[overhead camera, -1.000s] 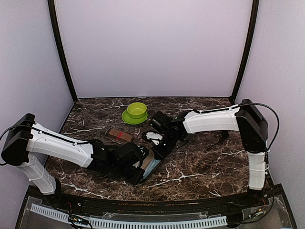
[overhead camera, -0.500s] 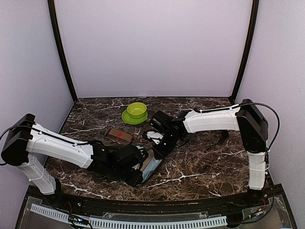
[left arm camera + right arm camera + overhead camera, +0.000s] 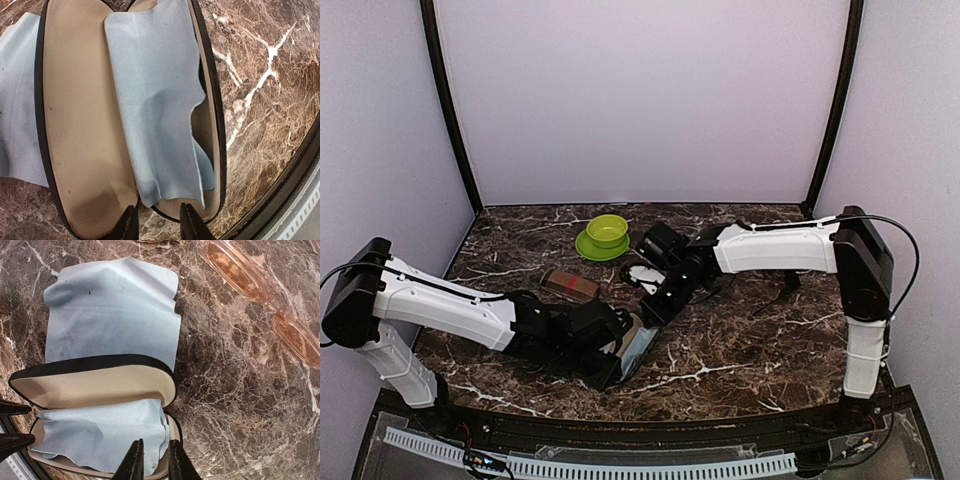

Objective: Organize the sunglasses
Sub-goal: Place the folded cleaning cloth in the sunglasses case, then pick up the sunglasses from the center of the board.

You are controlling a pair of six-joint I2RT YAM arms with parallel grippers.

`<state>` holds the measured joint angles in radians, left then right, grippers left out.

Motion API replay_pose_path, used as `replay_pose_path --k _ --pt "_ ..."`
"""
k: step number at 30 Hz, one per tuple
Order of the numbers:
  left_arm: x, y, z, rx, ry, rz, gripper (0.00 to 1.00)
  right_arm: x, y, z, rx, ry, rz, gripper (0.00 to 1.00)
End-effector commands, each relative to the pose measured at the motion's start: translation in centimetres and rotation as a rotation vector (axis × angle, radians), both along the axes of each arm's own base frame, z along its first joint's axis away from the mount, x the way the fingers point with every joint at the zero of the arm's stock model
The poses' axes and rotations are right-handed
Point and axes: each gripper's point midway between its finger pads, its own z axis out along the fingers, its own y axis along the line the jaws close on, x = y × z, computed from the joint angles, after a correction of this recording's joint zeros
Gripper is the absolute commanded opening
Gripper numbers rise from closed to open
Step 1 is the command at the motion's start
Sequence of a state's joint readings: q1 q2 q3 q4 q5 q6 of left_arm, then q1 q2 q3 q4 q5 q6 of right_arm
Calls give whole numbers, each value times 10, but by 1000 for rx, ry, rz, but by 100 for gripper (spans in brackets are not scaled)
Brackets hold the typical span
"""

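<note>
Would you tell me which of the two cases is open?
The black case, showing its beige lining and a blue cloth; the striped case farther back is shut.

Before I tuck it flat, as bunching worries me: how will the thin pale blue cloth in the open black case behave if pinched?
Probably floppy: the pale blue cloth lies in loose folds, so a pinched corner would lift and the rest hang. It looks thin, so likely light. Its matte face may cling to the open black case.

table [image 3: 750, 340]: marble | on it: open case [image 3: 95, 380], blue cloth [image 3: 110, 305], sunglasses [image 3: 245, 277], striped case [image 3: 569, 285], green dish [image 3: 606, 232]
</note>
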<state>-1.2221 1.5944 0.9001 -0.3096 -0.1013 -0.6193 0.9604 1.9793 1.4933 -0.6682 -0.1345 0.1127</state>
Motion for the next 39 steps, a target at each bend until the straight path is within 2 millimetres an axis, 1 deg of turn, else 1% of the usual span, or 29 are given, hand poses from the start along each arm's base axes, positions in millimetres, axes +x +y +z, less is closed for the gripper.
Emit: replay_pose_path --k 1,7,10,15,19,24,32,39 --pt "6 -1 22 -10 -53 -5 32 -1 1 18 50 -20 -15 18" --pt "15 0 33 5 -107 -1 33 -3 -3 16 51 -16 -29 15" --pt "20 -6 36 -7 -140 -15 34 -4 -5 17 55 -18 -37 14" --pt "34 -13 35 47 -189 -29 35 -3 -12 21 52 -32 -60 13" --pt "44 -19 35 48 -206 -38 35 -4 -19 21 51 -32 -80 13" --pt "51 -20 31 63 -211 -35 35 -4 -27 21 58 -33 -104 13" --pt "55 -22 25 88 -217 -34 35 -6 -30 19 60 -27 -113 12" --pt "43 -28 14 78 -163 -65 34 -6 -33 20 62 -31 -123 12"
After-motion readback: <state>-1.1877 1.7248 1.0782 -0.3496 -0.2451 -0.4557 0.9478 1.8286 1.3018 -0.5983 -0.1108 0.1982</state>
